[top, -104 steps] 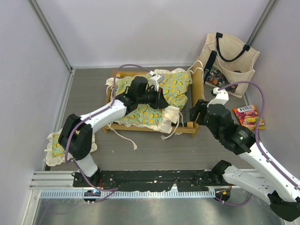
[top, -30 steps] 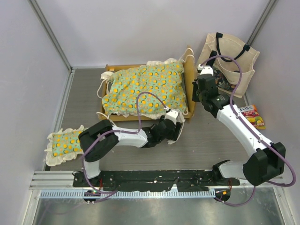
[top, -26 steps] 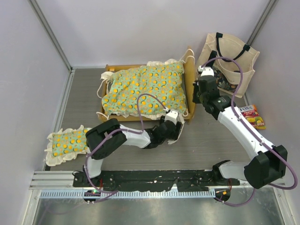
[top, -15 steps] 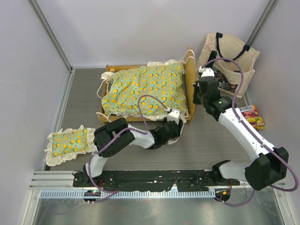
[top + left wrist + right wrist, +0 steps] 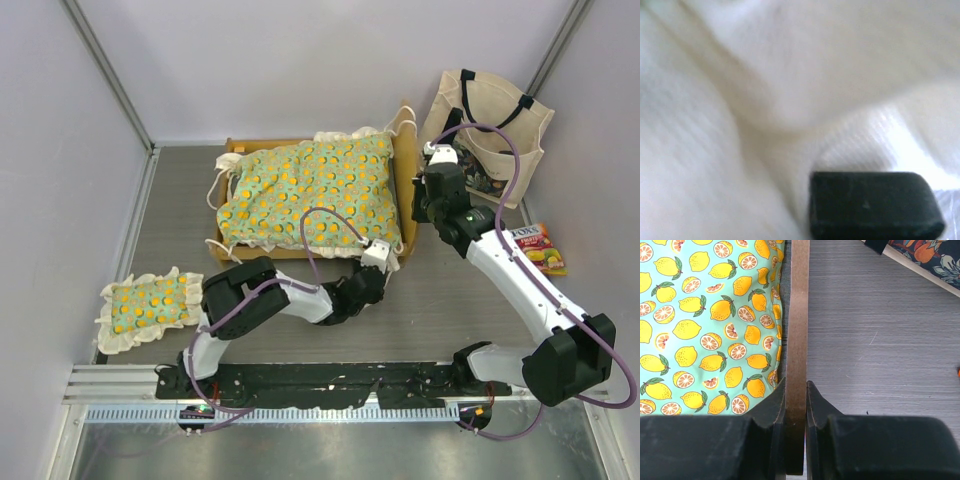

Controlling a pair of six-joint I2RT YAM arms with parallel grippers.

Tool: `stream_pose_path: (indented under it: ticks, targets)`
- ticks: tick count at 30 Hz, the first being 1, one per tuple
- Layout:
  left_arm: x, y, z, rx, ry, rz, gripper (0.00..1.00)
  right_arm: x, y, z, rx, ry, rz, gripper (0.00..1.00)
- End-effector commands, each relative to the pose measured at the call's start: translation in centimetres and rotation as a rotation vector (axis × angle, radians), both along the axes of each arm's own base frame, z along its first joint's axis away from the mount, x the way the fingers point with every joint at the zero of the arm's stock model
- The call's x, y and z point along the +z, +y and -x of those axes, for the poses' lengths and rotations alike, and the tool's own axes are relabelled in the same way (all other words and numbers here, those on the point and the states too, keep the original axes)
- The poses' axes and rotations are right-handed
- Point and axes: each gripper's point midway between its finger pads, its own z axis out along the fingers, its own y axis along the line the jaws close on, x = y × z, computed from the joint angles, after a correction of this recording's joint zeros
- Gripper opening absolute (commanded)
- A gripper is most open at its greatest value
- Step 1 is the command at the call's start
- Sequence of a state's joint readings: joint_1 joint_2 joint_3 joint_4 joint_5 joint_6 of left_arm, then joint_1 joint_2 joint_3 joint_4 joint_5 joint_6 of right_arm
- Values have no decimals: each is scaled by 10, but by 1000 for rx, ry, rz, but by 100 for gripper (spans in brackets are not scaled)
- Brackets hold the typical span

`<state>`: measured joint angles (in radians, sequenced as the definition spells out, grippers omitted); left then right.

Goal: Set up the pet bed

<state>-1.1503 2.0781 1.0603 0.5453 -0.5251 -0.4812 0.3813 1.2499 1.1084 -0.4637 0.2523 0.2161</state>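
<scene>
A grey wood-grain bench with pale walls carries the pet bed toward the back. Its soft, light lemon-print cushion fills the light-wood frame. The thin, stiff headboard looks like the firmest hold, and the right pincer is clamped on its edge. The left pincer is buried in cream ruffle; I cannot tell whether it grips.

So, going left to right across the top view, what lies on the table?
pillow → pet bed → candy packet
</scene>
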Motion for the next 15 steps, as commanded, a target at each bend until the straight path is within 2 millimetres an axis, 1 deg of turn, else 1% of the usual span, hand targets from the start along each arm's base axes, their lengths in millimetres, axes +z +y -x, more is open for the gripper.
stream_pose_path:
  ticks: [1, 3, 4, 5, 6, 8, 10, 12, 13, 14, 15]
  targets:
    - [19, -7, 44, -121, 29, 18, 0, -11, 11, 3, -8, 59, -110, 3]
    - [25, -7, 65, -165, 44, 22, 0, -9, 7, -1, -28, 51, -111, 2]
    - [23, -5, 72, -177, 59, 16, 0, -8, 4, -4, -40, 47, -111, 2]
    - [20, -5, 85, -206, 73, 8, 0, -8, 2, -5, -47, 47, -113, 2]
    - [26, -5, 91, -218, 76, 20, 0, -8, 0, -6, -52, 46, -113, 2]
    - [24, -1, 105, -233, 100, 21, 0, -7, -2, -8, -60, 45, -115, 2]
    - [32, 1, 113, -240, 112, 46, 0, -7, -3, -9, -66, 45, -116, 2]
    - [28, 6, 122, -246, 138, 46, 0, -8, -3, -10, -67, 48, -118, 2]
    - [33, 7, 123, -244, 134, 54, 0, -9, -3, -10, -67, 52, -121, 2]
    - [29, 11, 126, -244, 139, 39, 0, -9, -3, -10, -67, 51, -122, 2]
    - [29, 13, 126, -242, 140, 38, 0, -9, -3, -11, -68, 49, -125, 2]
